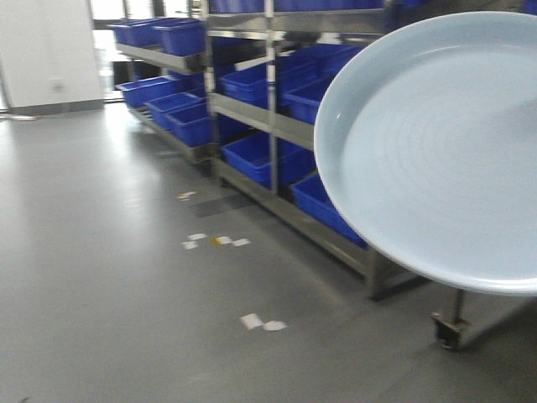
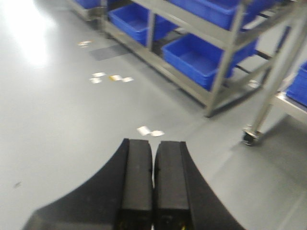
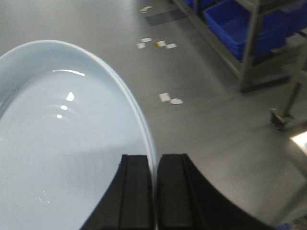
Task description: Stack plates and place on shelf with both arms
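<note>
A large pale blue plate point(image 1: 445, 151) fills the right side of the front view, held up in the air and tilted toward the camera. In the right wrist view the same plate point(image 3: 57, 143) spreads to the left, and my right gripper point(image 3: 154, 160) is shut on its rim, one black finger on each side. My left gripper point(image 2: 153, 146) hangs over the bare floor, shut with nothing between its fingers. Only one plate shows.
A metal shelf rack point(image 1: 270, 126) on castors point(image 1: 449, 329) holds several blue bins point(image 1: 252, 155) along the back right. Grey floor point(image 1: 101, 277) with scattered paper scraps point(image 1: 262, 322) spreads left. A white wall point(image 1: 46, 50) stands far left.
</note>
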